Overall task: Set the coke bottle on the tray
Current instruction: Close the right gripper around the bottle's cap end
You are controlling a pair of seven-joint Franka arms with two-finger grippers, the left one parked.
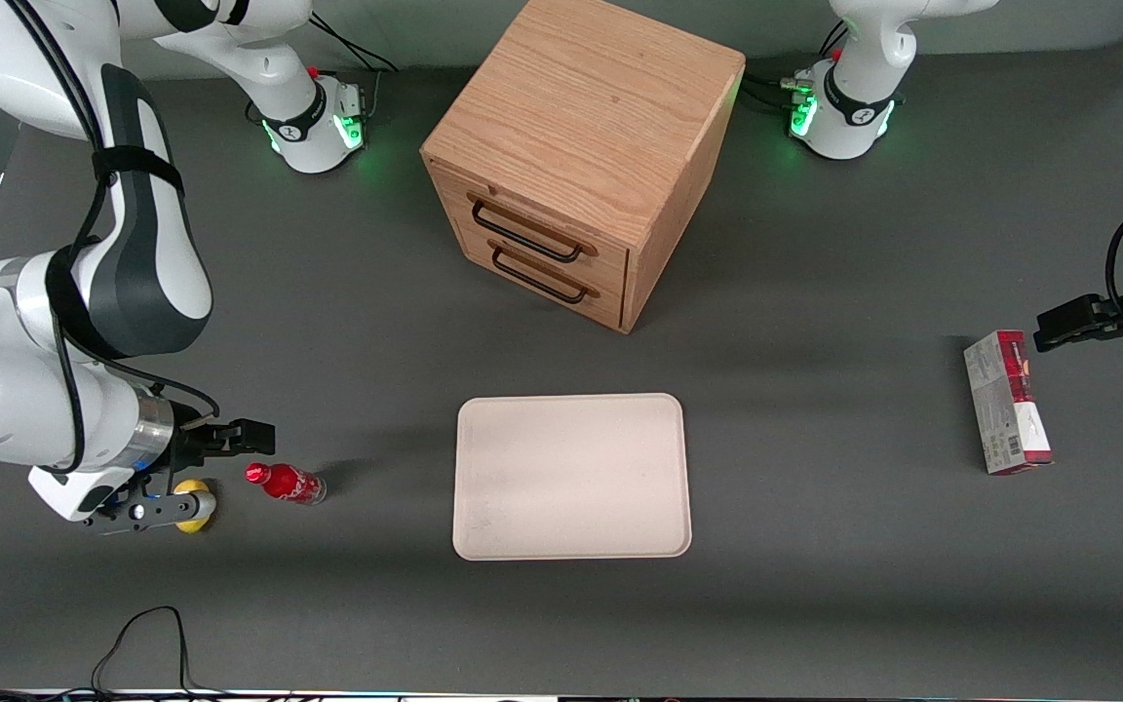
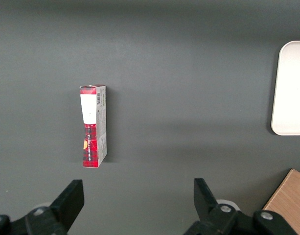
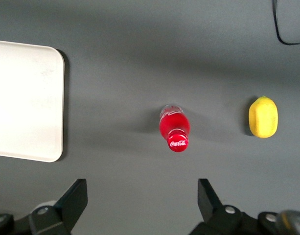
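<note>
Gripper (image 1: 201, 468) (fingers spread) hangs beside coke bottle (image 1: 287, 483), seemingly upright, off tray (image 1: 571, 476).

The front camera looks steeply down from high over the table's near edge, taking in the whole table (image 1: 815, 604). The right wrist camera faces straight down, closer in, past the spread gripper (image 3: 140, 205) at the coke bottle (image 3: 173, 128) and tray (image 3: 27, 100) edge. The left wrist camera looks down likewise, sharing the tray's (image 2: 291, 88) corner.

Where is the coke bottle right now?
The coke bottle stands on the table toward the working arm's end, between the lemon and the tray, with the open claw hovering above.
</note>
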